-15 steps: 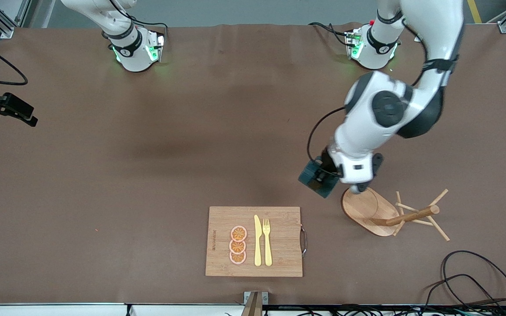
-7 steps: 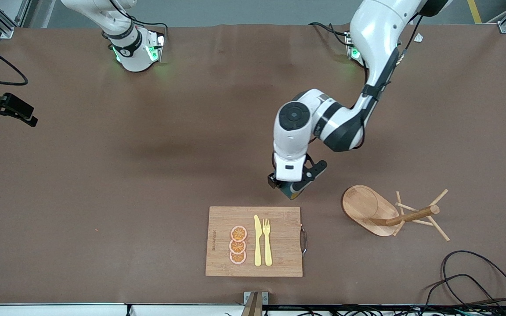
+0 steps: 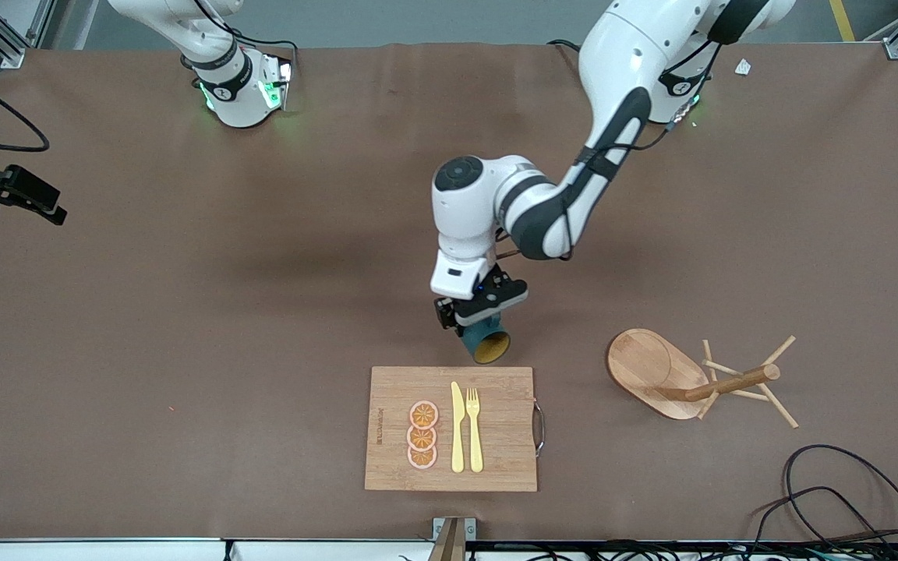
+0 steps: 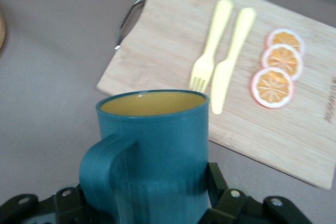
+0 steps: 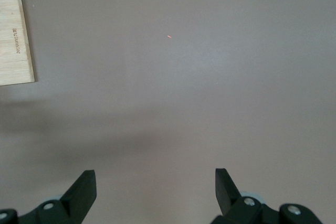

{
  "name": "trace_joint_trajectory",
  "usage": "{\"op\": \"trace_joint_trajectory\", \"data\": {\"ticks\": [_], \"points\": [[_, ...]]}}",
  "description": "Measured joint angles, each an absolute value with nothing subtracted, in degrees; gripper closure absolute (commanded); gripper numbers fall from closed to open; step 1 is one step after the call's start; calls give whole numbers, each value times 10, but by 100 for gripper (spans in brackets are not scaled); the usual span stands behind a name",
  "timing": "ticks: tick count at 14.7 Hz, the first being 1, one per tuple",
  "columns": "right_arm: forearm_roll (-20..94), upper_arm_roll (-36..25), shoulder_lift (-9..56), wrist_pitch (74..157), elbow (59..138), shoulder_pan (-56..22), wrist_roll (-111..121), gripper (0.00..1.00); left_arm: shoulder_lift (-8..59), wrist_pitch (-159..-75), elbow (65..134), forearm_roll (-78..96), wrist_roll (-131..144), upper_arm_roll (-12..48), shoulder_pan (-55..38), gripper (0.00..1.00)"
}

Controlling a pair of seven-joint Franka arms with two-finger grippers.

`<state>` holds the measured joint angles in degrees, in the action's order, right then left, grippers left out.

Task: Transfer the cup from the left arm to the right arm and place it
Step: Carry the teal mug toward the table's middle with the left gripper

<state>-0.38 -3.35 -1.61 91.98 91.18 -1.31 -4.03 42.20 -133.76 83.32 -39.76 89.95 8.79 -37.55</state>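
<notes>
The cup [image 3: 485, 340], dark teal with a mustard-yellow inside, is held in my left gripper [image 3: 474, 313], which is shut on its lower body. The cup hangs tilted, mouth toward the front camera, over the bare table just by the cutting board's edge that lies farthest from the front camera. In the left wrist view the cup [image 4: 157, 145] fills the foreground with its handle showing, and the left gripper [image 4: 149, 207] clamps its base. My right gripper [image 5: 155, 176] is open and empty, high over bare table toward the right arm's end.
A wooden cutting board [image 3: 503, 460] with a yellow knife [image 3: 457, 427], a yellow fork [image 3: 474, 428] and three orange slices [image 3: 422, 435] lies near the front edge. A wooden mug tree [image 3: 698, 382] stands upright toward the left arm's end. Black cables [image 3: 831, 491] lie nearby.
My left arm has swung from over the mug tree's base toward the right arm's end, carrying the cup to beside the cutting board. The cup's mouth now faces the front camera.
</notes>
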Motion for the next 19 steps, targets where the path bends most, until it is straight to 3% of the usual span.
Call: {"op": "trace_joint_trajectory", "data": {"ticks": [9,14,19], "points": [[-4,-36,-12,926,912,-11,-40,0,446,-1332,830,-757,1089,87,-442,58],[-3,-38,-12,940,912,-8,-40,0,500,-1189,833,-848,1200,86,-525,58],[6,-37,-12,947,906,-8,-40,0,549,-1119,830,-897,1320,84,-563,56]]}}
